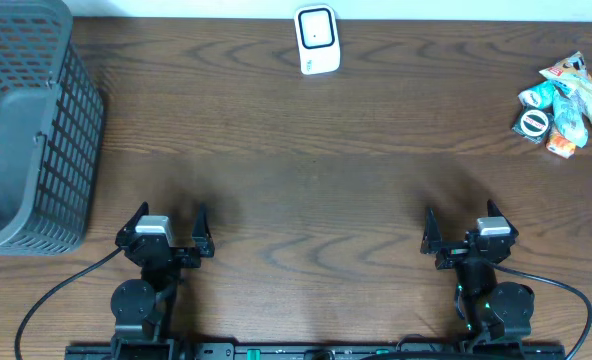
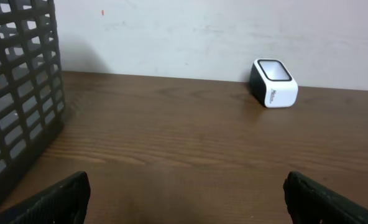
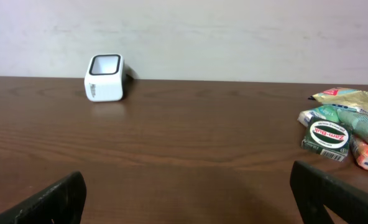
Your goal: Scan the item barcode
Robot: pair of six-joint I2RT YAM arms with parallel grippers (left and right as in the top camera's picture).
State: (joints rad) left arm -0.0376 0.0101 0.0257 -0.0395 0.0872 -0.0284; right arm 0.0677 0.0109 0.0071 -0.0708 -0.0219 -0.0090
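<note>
A white barcode scanner (image 1: 317, 40) with a dark window stands at the table's far edge, centre; it also shows in the left wrist view as the scanner (image 2: 273, 83) and in the right wrist view as the scanner (image 3: 104, 78). A pile of small packaged items (image 1: 564, 103) lies at the far right, with the items (image 3: 343, 131) visible from the right wrist, a square green box among them. My left gripper (image 1: 166, 231) rests open near the front edge at left, nothing between its fingers. My right gripper (image 1: 467, 231) rests open at front right, far from the items.
A dark grey mesh basket (image 1: 26, 130) stands at the left edge of the brown wooden table (image 1: 306, 180), its wall (image 2: 19, 106) close to the left gripper's left side. A pale wall runs behind the table's far edge.
</note>
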